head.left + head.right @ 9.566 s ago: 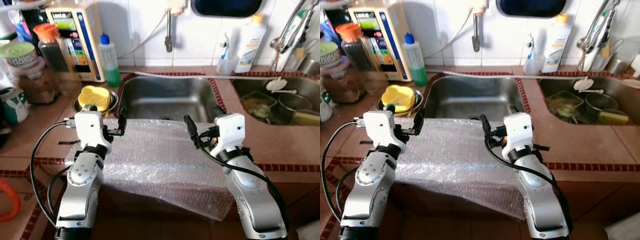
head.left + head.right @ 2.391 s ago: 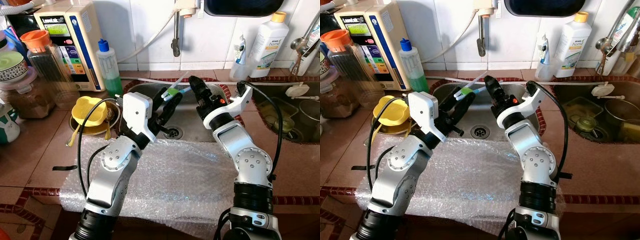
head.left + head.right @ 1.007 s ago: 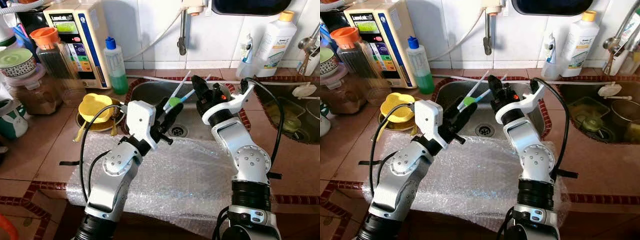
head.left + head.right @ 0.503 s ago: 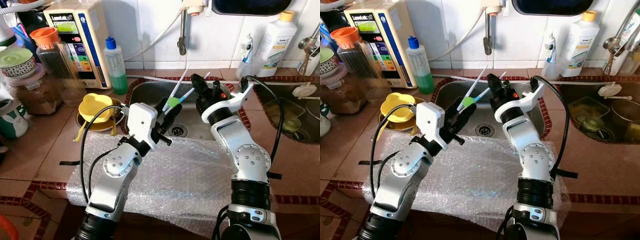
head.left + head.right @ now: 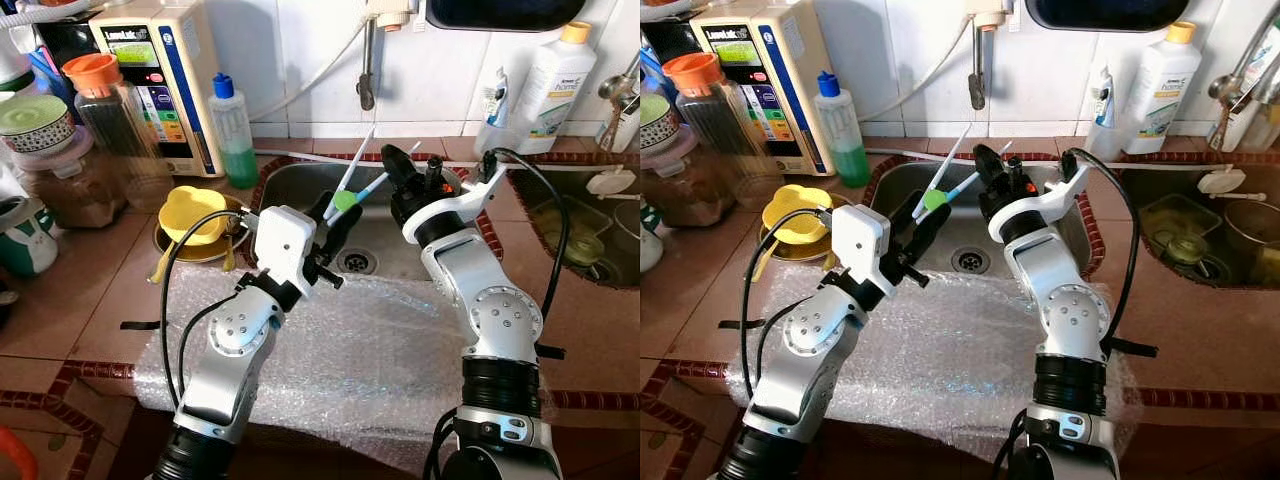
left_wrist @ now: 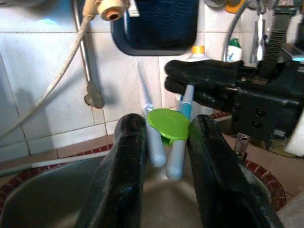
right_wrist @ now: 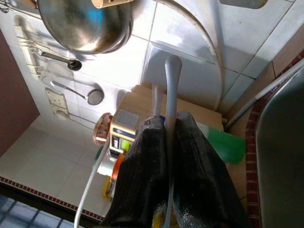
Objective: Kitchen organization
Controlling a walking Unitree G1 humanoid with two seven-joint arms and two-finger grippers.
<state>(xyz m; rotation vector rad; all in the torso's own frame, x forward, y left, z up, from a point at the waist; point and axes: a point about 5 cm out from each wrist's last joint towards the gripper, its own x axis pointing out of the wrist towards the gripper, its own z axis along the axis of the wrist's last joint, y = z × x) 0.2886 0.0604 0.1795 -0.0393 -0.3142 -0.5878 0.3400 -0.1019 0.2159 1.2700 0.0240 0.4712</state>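
Hovering above the sink [image 5: 300, 185], the left gripper [image 5: 333, 212] pinches two training chopsticks joined by a green connector [image 6: 168, 124]; the right gripper [image 5: 392, 165] pinches one stick.

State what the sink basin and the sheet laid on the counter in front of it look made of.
Sink basin: seemingly stainless steel, brushed grey with soft reflections and a metal drain. Sheet: clear plastic bubble wrap, judging by its rows of small air pockets and the counter showing through.
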